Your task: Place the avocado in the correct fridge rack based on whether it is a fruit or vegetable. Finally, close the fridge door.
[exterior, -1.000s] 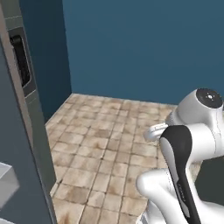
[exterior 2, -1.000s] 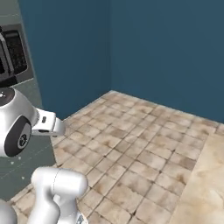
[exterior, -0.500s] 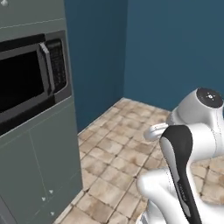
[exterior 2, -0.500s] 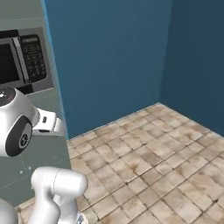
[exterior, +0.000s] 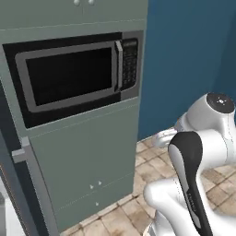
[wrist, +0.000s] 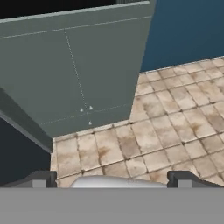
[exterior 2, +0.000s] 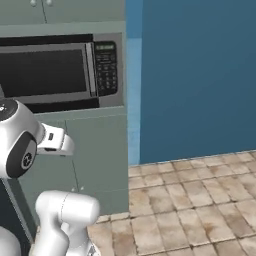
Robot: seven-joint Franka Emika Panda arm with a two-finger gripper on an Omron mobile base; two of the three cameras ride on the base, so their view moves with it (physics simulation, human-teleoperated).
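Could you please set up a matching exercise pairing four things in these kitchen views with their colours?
Things:
1. microwave
2. wall
3. floor
4. cabinet doors under the microwave

Colours:
A. dark blue
B. beige and brown tiles
C. muted grey-green
D. black window with a silver frame

Pairs: 1-D, 2-A, 3-B, 4-C
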